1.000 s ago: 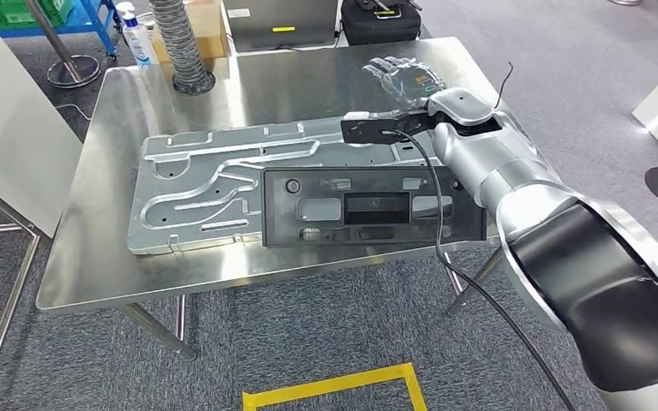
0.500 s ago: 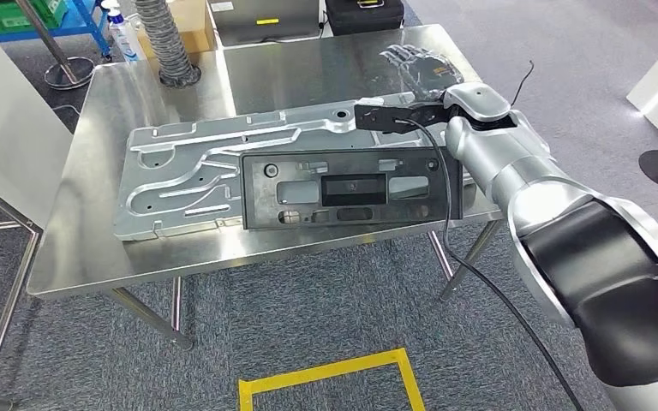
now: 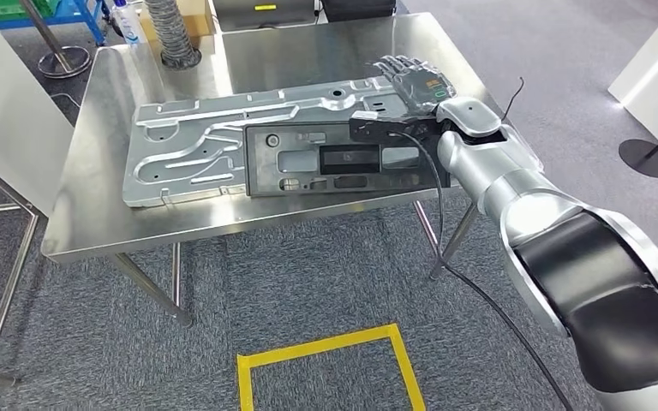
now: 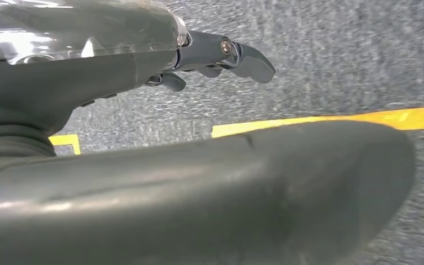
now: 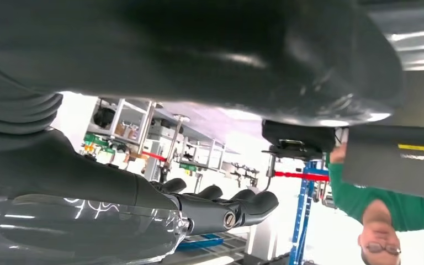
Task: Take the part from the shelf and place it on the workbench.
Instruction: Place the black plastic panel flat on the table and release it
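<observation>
The black part point(image 3: 347, 161) lies flat on the surface point(image 3: 86, 231), overlapping a metal plate point(image 3: 188, 150), near the front edge, so the right robot hand point(image 3: 411, 79), fingers spread and empty, could nudge it off.

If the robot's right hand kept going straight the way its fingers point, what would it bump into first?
Probably nothing soon. The right hand points across the bare far part of the steel workbench, past the silver plate. Height above the top is unclear.
</observation>
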